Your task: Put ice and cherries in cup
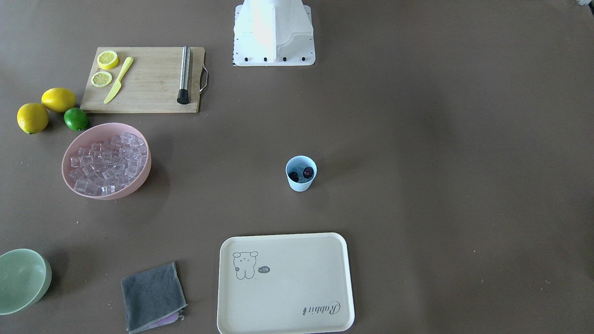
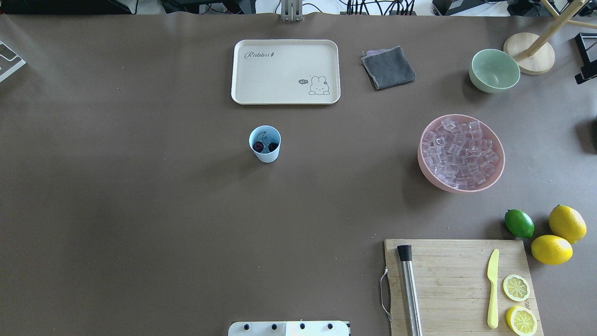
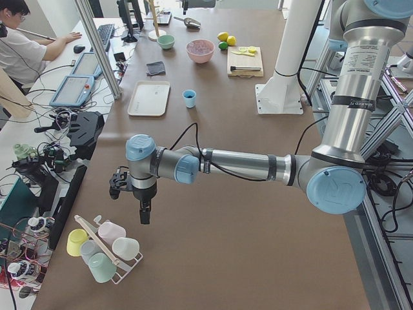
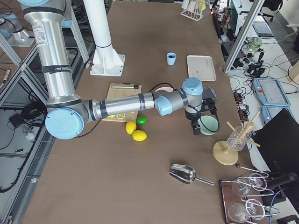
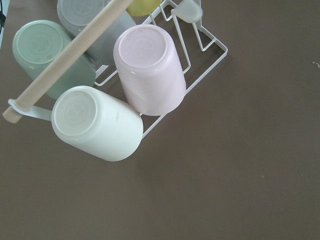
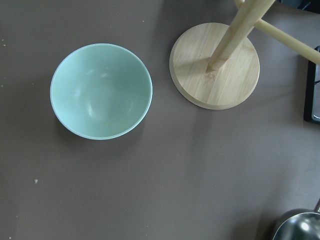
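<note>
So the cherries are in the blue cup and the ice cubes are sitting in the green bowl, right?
Not quite. The cherries are in the blue cup, but the ice is in the pink bowl; the overhead view shows it.

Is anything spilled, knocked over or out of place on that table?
Nothing stands out. The cup stands upright with the cherries inside, and the ice all sits in the pink bowl, none loose on the table.

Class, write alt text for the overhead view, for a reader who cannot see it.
A light-blue cup holding two dark cherries stands near the middle of a brown table. Farther right in the picture, a pink bowl is full of clear ice cubes; a cream tray lies beyond the cup.
</note>
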{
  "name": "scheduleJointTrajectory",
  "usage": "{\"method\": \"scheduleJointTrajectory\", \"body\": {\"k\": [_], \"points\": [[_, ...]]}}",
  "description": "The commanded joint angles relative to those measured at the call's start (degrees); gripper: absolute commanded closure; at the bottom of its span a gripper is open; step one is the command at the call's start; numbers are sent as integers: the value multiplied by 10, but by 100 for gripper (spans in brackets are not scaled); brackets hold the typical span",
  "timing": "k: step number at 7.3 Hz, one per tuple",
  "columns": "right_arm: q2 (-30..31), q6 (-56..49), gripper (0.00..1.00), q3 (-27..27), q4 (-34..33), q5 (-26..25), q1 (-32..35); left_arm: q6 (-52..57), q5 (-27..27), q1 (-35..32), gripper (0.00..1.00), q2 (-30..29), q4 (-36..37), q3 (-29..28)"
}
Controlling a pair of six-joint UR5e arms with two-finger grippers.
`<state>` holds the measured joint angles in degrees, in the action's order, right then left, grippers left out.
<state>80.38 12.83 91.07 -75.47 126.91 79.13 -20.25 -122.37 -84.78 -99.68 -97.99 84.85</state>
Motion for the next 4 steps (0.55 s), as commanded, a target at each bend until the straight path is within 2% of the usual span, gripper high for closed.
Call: {"method": "scheduleJointTrajectory", "body": {"k": [1,4], "points": [[0,0,0,1,2,0,0,-2,7,3,2,3,-2,19],[0,0,0,2,2,0,0,1,6,5,2,4,-3,18]]}}
